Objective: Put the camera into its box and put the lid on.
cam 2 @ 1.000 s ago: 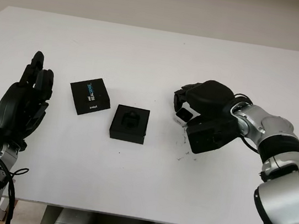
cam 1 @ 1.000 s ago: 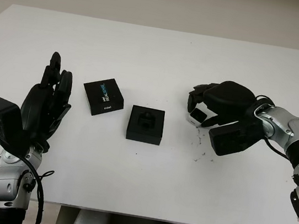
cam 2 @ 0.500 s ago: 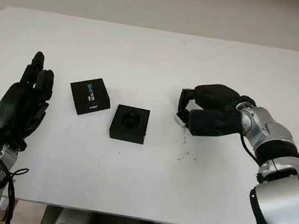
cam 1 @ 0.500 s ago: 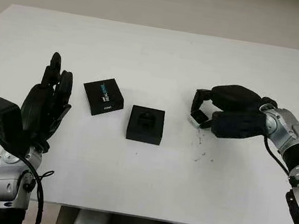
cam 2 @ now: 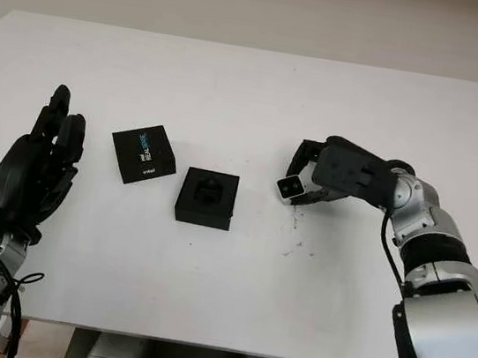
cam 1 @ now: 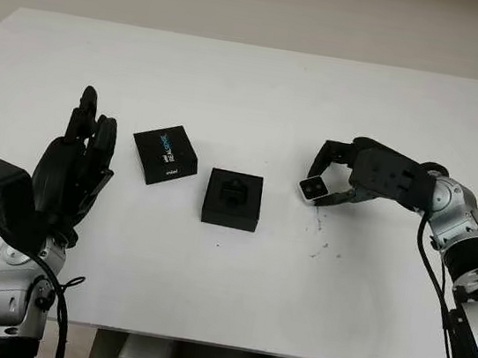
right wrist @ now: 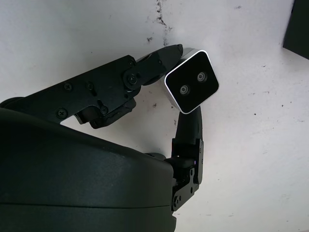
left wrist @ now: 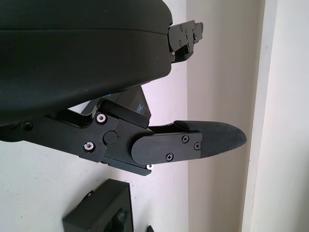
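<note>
The right hand has its fingers clamped on the small camera, to the right of the open black box. The lid lies left of the box. The left hand is further left, open.

Desk: white, wide, a few dark specks right of centre
Wall: plain, pale beige, behind the desk
Light: soft, even

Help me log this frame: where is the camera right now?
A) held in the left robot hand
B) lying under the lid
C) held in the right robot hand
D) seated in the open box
C: the right robot hand pinches the camera in its fingers, to the right of the open box.
</note>
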`<state>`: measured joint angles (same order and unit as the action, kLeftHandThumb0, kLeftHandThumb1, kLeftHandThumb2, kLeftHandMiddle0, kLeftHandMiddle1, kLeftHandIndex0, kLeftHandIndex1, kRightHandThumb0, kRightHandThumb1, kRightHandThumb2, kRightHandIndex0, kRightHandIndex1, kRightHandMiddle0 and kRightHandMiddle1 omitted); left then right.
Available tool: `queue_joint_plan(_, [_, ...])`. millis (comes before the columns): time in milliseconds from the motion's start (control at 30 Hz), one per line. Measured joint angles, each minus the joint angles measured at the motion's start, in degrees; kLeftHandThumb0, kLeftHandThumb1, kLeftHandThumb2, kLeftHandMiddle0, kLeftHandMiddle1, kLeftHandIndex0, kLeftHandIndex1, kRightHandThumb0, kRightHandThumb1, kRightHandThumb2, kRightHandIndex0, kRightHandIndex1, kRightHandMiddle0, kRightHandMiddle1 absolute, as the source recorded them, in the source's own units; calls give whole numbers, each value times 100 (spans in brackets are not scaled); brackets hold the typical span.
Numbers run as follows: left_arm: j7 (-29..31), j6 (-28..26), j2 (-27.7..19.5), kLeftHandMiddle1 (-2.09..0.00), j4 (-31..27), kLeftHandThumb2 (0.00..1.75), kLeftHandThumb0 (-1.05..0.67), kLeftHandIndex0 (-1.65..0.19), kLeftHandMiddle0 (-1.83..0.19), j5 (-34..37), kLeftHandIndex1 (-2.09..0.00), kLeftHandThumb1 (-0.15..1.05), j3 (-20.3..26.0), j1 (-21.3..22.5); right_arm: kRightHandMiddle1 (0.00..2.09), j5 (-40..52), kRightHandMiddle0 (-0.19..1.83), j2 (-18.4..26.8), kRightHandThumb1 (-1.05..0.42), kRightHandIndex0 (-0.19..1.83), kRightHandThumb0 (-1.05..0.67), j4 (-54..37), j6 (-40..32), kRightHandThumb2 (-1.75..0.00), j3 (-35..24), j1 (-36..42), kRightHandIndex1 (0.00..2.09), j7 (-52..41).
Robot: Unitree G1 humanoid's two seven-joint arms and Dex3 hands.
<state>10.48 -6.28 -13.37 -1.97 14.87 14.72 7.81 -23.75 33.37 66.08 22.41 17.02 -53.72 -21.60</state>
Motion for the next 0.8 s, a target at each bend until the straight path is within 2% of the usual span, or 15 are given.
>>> queue_joint_plan(467, [45,-124,0,-3,-43,50,-70,19,19,6,0,105,2,-36,155,253,34,-9,-91,27,-34,-134,271,-5,-279,293,4,208])
queue_joint_plan(800, [79,-208,-2,-2,-122,50,-70,19,19,49,0,105,18,-74,145,642,30,-7,-94,26,-37,-753,380,-6,-689,598,4,402])
